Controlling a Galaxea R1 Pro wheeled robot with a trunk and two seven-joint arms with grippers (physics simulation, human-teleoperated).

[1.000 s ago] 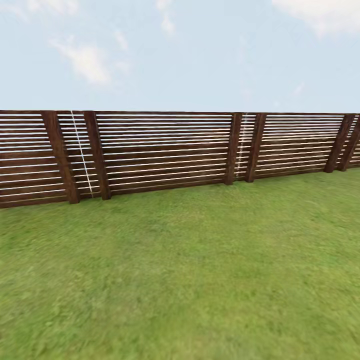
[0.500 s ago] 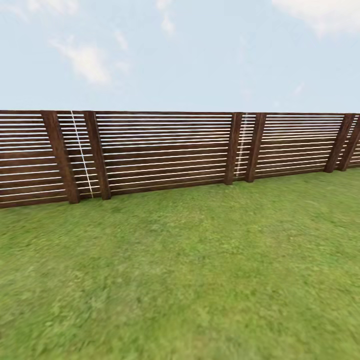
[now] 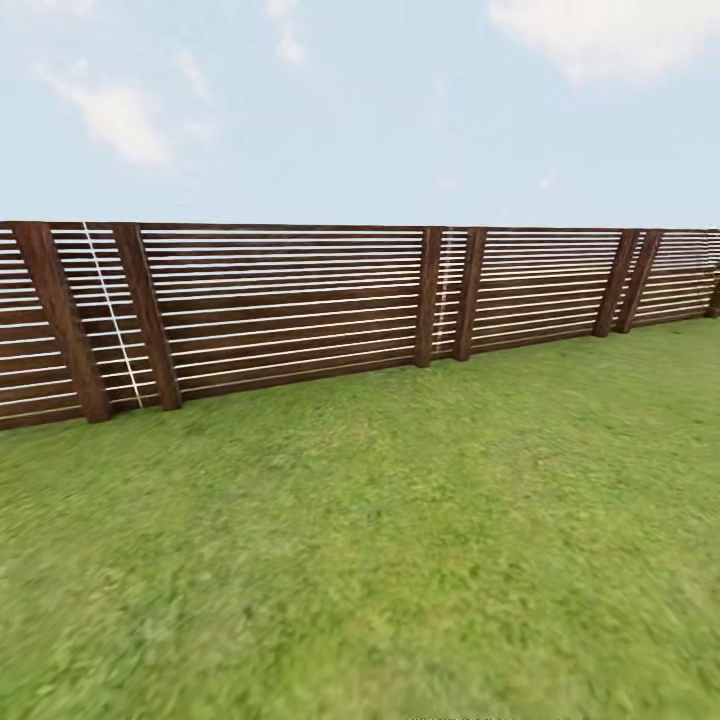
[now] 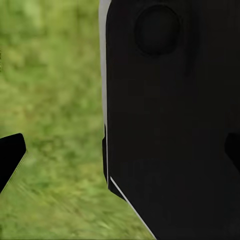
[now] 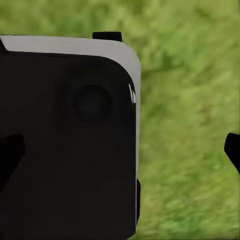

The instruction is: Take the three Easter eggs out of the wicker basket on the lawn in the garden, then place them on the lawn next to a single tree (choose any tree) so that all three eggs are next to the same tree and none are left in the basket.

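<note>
Green mottled lawn point(image 3: 400, 560) stretches ahead in the head view up to a fence. The Easter eggs, the wicker basket and the tree are out of view. In the left wrist view my left gripper point(image 4: 120, 152) is open, its dark fingertips point(image 4: 11, 154) far apart at the picture's edges, with grass and a black part of the robot's body point(image 4: 170, 120) beyond. In the right wrist view my right gripper point(image 5: 121, 152) is open too, its fingertips point(image 5: 233, 150) spread wide with nothing between them, over grass and the same kind of black body panel point(image 5: 70, 140).
A long dark-brown slatted wooden fence point(image 3: 290, 310) with upright posts point(image 3: 148, 315) closes off the lawn across the whole width ahead. Sky with pale clouds lies above it. Grass runs from the fence down to the near edge.
The head view has swung to the right: the fence and its posts sit further left in the picture than before. The camera moved, not the fence.
</note>
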